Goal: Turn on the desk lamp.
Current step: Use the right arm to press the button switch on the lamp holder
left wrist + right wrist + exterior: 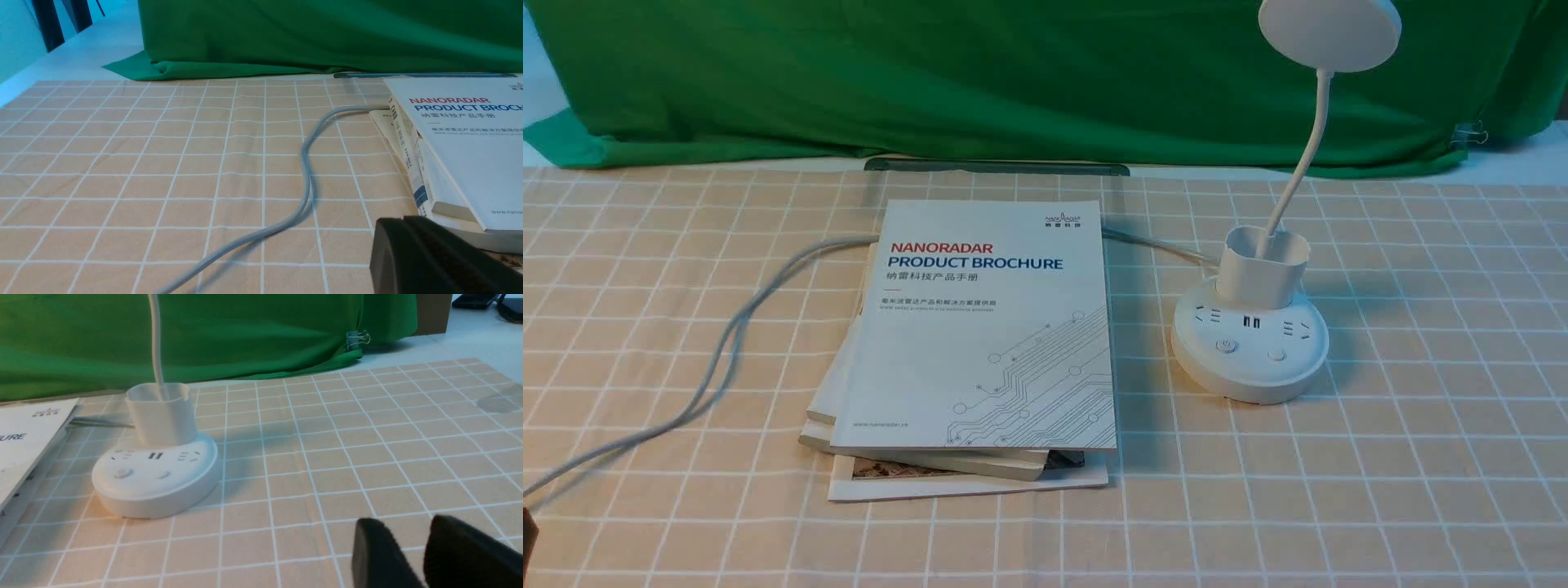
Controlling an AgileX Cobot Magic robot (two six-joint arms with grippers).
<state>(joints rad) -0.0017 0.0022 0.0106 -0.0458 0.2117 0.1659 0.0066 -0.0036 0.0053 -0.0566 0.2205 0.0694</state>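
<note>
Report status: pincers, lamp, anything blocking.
Right pincer slightly parted, empty, short of desk lamp. Left pincer closed, empty. Lamp buttons untouched, facing robot. Books beside it, nothing blocking.

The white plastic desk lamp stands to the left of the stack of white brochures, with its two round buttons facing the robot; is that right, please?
No: the front view shows the white plastic desk lamp right of the stack of white brochures; its two round buttons do face the robot.
</note>
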